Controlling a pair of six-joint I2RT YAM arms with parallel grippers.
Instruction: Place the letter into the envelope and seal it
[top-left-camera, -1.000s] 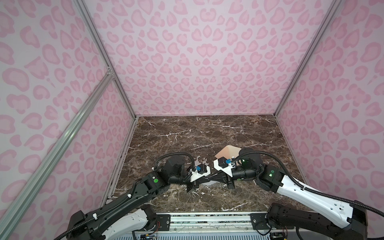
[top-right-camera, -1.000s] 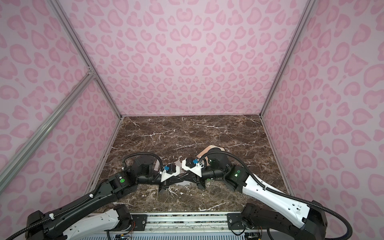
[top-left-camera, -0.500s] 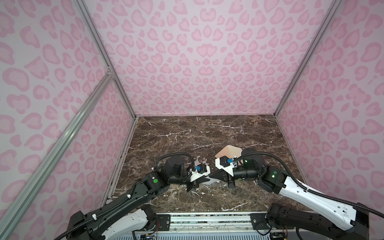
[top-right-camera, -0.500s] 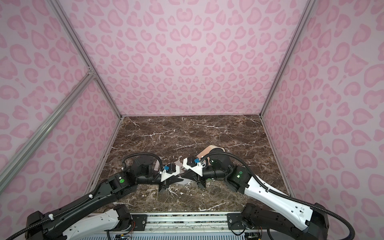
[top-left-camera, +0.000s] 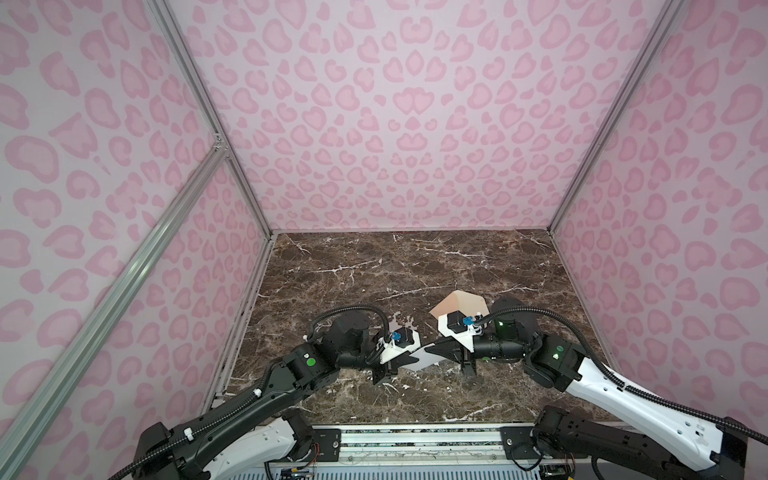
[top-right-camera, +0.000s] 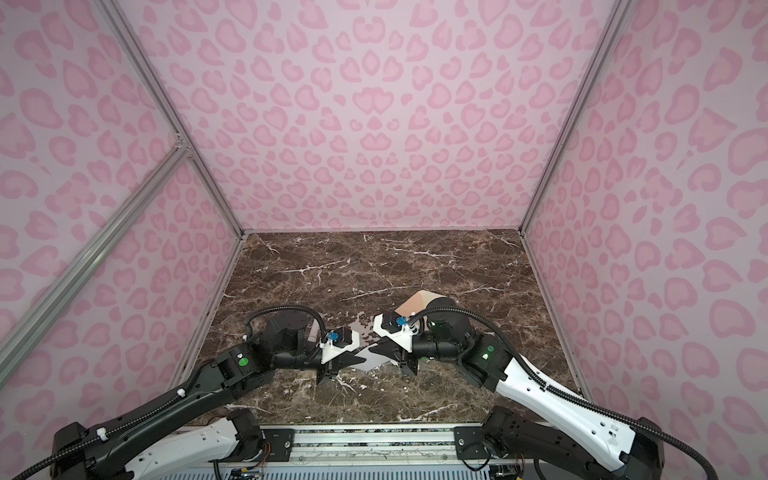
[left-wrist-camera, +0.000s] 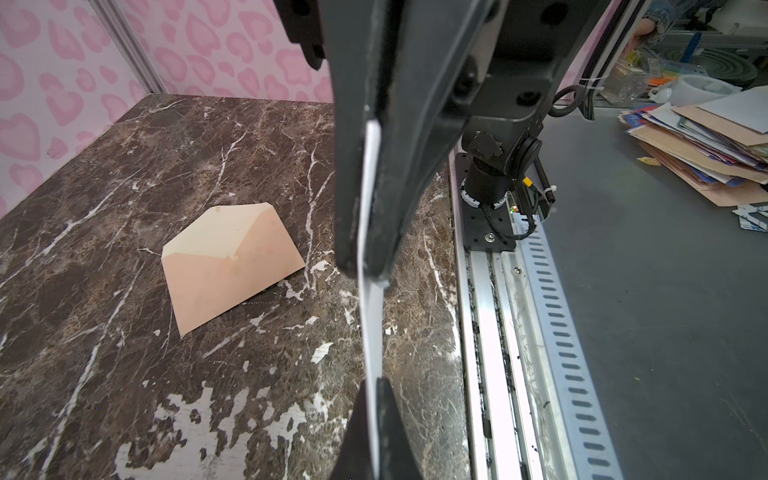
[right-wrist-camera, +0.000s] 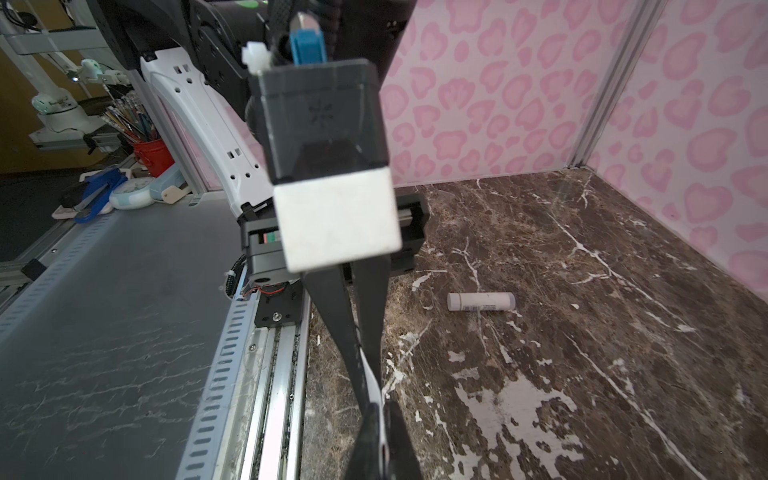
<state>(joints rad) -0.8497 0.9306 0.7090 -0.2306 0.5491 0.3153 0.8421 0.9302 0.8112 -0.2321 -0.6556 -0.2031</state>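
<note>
The letter (top-left-camera: 424, 357) hangs edge-on above the table's front middle, white face up in both top views (top-right-camera: 372, 357). My left gripper (top-left-camera: 409, 357) (top-right-camera: 357, 360) is shut on its left end, and in the left wrist view the fingertips (left-wrist-camera: 376, 380) pinch the thin white card (left-wrist-camera: 370, 324). My right gripper (top-left-camera: 432, 353) (top-right-camera: 376, 351) (right-wrist-camera: 380, 409) straddles the other end, jaws slightly apart around the card (right-wrist-camera: 370, 374). The peach envelope (top-left-camera: 459, 305) (top-right-camera: 415, 305) (left-wrist-camera: 232, 262) lies flat behind the right wrist, flap open.
A white tube (right-wrist-camera: 481, 301) lies on the marble near the left arm, part hidden behind it in a top view (top-right-camera: 312, 332). Pink patterned walls close three sides. A metal rail (top-left-camera: 415, 440) runs along the front edge.
The right gripper's jaws have eased apart on the letter and that wrist has drifted slightly right. The left gripper keeps its hold and has not moved.
</note>
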